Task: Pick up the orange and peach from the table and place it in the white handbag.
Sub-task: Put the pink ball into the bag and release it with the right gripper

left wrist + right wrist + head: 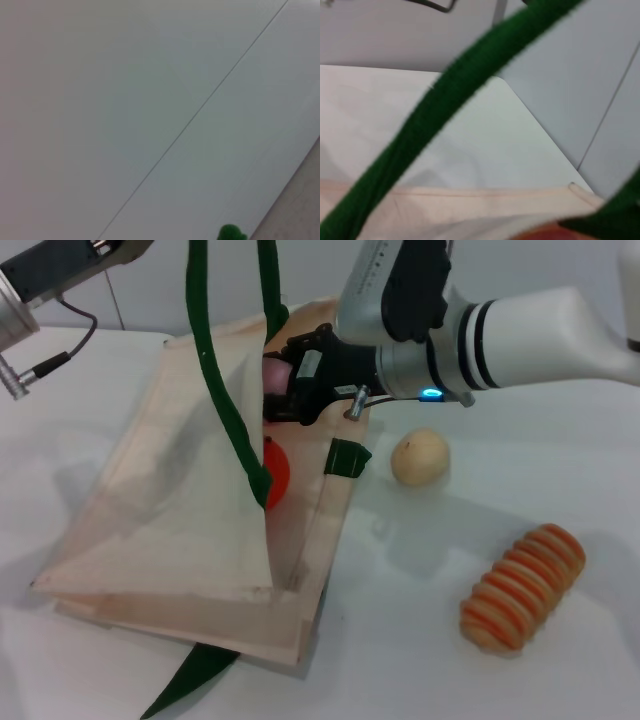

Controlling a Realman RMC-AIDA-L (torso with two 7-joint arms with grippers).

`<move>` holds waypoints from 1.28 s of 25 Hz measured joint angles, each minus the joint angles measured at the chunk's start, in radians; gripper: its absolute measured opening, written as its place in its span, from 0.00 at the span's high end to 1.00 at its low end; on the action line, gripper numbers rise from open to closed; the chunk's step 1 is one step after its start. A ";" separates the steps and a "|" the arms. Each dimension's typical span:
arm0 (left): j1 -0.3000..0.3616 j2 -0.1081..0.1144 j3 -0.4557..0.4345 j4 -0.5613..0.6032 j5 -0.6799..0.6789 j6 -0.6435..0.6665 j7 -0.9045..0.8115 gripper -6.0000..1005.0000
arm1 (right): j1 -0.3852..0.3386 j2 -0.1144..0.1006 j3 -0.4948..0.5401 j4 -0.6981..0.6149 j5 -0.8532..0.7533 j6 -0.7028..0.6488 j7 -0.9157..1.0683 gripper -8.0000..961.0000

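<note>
the white handbag (190,530) lies flat on the table (560,440), its long axis running from the near left corner up toward the far right, and its mouth faces right with the top layer lifted by a green loop handle (225,400) that rises out of the head view. the orange (277,472) sits inside that opening, just under the raised flap and partly behind the handle. the right gripper (285,380) reaches into the far end of the bag's mouth, its fingers closed around the peach (273,373), of which only a pink patch shows above the orange. right of the bag, near its green strap end (346,458), rests a pale beige ball (419,457); farther right and nearer lies a striped ridged roll (522,586), well apart from the bag. the left arm (45,280) is above the bag's far left corner; its pincer is nearly closed, most likely on the green loop handle.
</note>
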 joint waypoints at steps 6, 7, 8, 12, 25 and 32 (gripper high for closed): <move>-0.008 -0.002 0.000 -0.005 0.006 0.025 0.000 0.85 | 0.014 0.003 0.008 0.037 0.002 0.061 -0.059 0.43; -0.009 -0.002 0.000 -0.009 0.006 0.032 0.000 0.85 | 0.014 0.004 0.010 0.044 0.004 0.077 -0.075 0.43; -0.010 -0.002 0.000 -0.014 0.006 0.037 0.000 0.85 | 0.014 0.005 0.013 0.052 0.005 0.095 -0.095 0.43; -0.011 -0.002 0.000 -0.023 0.006 0.048 0.000 0.85 | 0.011 0.007 0.032 0.091 0.008 0.154 -0.190 0.43; 0.000 0.002 0.000 -0.023 0.006 0.048 0.000 0.85 | -0.053 0.005 0.199 0.146 0.009 0.147 -0.394 0.31; 0.030 0.008 -0.009 -0.022 0.001 0.049 0.000 0.85 | -0.103 -0.009 0.233 0.137 0.010 0.125 -0.379 0.10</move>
